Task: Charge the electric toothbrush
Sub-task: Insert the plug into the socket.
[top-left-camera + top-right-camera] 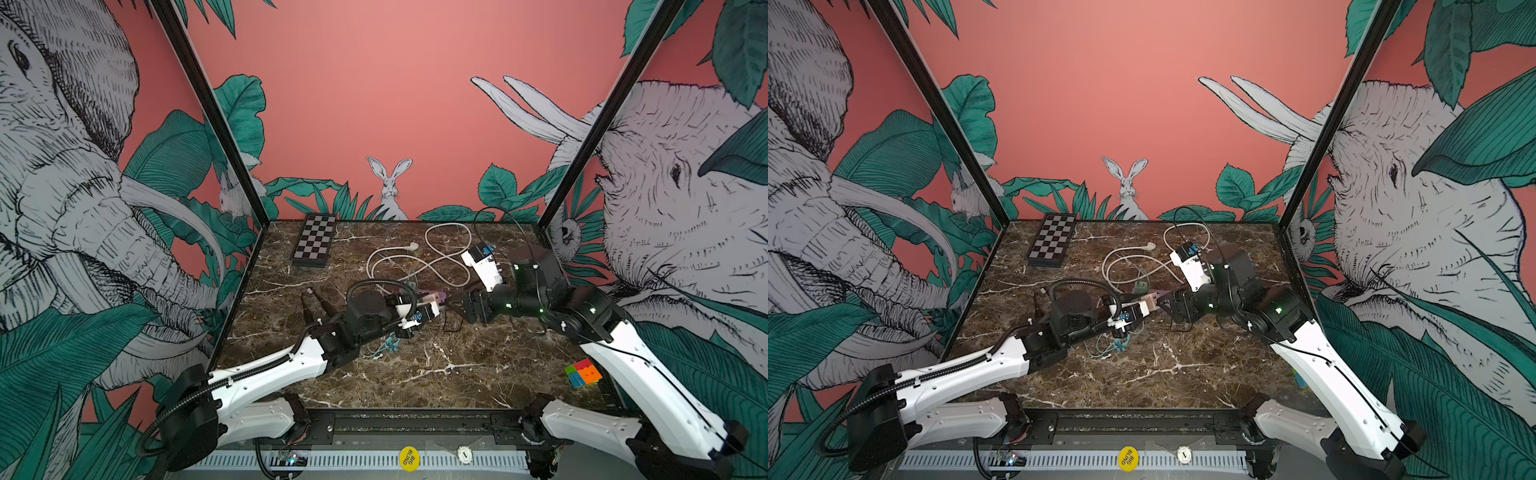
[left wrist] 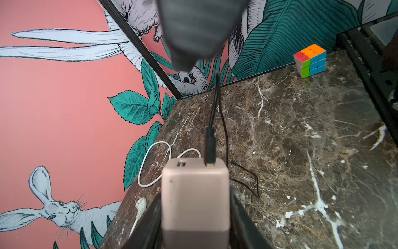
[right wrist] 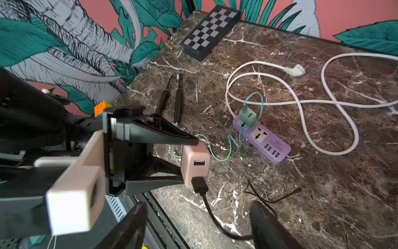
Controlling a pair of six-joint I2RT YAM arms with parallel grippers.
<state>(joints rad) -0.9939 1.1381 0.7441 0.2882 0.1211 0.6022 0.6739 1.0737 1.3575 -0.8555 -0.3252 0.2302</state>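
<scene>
The left end effector (image 3: pixel 189 161) was pinched on a pink USB adapter (image 3: pixel 195 163), one finger on each side of it, and held it clear of the marble tabletop (image 3: pixel 333 204). The left wrist view showed the same grip, with the adapter's port face pointing away from the arm. A black cable (image 3: pixel 215 222) was plugged into one of the adapter's two ports; the other port stood empty. From its plug the cable sagged down and passed between the fingers of the right end effector (image 3: pixel 199 204), which were spread wide, with only that thin cable in the gap between them. The cable's loose end (image 3: pixel 298 190) lay on the tabletop nearby. Two dark electric toothbrushes (image 3: pixel 171 101) lay side by side near the left wall, well apart from the pink adapter. A purple power strip (image 3: pixel 261 140) lay mid-tabletop with a green adapter (image 3: pixel 247 116) plugged into it. A teal cable (image 3: pixel 215 158) ran from that adapter toward the butt of one toothbrush; whether it was seated there could not be told. The strip's white cord (image 3: pixel 301 103) looped across the back, a chessboard (image 3: pixel 210 30) sat in the far left corner, and a colour cube (image 2: pixel 310 60) sat near the right front edge.
</scene>
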